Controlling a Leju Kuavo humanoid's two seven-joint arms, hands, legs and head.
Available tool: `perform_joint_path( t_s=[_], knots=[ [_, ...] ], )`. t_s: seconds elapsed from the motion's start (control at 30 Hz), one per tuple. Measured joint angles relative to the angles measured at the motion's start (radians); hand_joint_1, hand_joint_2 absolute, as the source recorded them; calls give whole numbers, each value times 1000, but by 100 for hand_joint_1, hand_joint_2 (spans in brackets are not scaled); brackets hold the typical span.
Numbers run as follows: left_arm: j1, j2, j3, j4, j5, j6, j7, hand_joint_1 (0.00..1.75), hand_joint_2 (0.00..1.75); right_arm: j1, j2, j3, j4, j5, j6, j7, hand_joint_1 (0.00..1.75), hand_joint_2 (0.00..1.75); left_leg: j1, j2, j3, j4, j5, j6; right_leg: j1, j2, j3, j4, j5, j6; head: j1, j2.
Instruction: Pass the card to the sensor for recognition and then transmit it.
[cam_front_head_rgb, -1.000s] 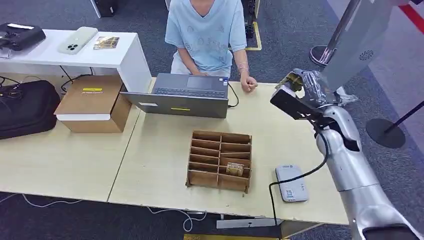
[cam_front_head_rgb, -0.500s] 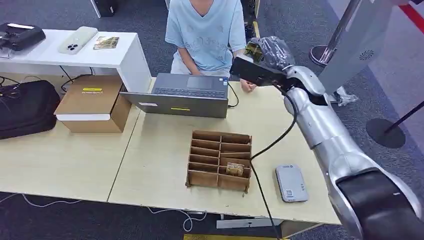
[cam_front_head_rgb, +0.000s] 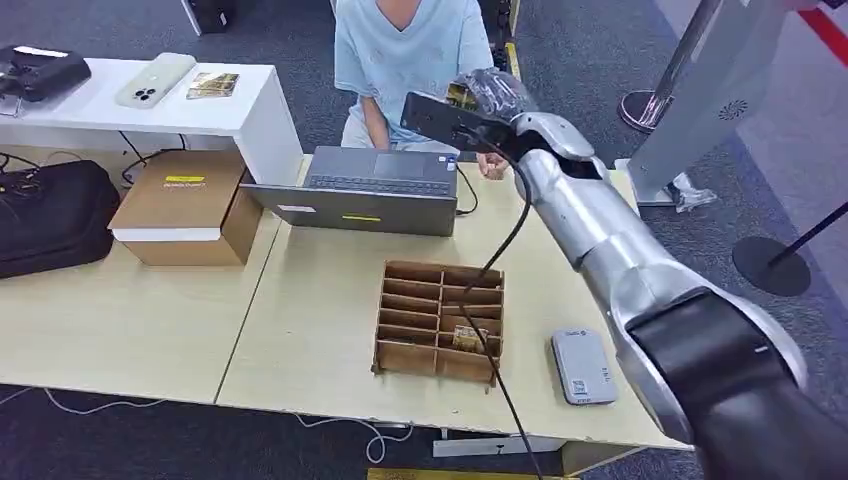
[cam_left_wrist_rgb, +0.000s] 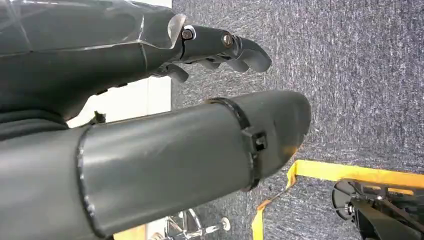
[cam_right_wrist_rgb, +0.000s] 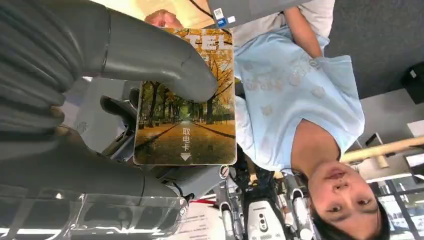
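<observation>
One card (cam_front_head_rgb: 470, 338) sits in the cardboard organizer (cam_front_head_rgb: 438, 321) on the bench (cam_front_head_rgb: 310, 300). Right hand (cam_front_head_rgb: 492, 95) grasps an autumn-avenue card (cam_right_wrist_rgb: 186, 100) above the laptop (cam_front_head_rgb: 370, 188), near the person (cam_front_head_rgb: 408, 60). Left hand (cam_left_wrist_rgb: 150, 100) grasps nothing.

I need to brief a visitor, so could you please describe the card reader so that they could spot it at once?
Start at the light wooden table and find the brown slotted card box near its front edge. To the right of that box lies the card reader, a flat grey pad with rounded corners and a small label, the only grey thing on that end.
</observation>
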Motion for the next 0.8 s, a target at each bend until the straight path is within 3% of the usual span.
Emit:
perform_joint_path(
  t_s=[0.8],
  knots=[
    [-1,-1,-7,0,-6,0,10,0,0,-48,47,30,113,31,-24,37,175,175,0,0,0,0,0,0,0,0,0,0,0,0,0,0]
  ],
)
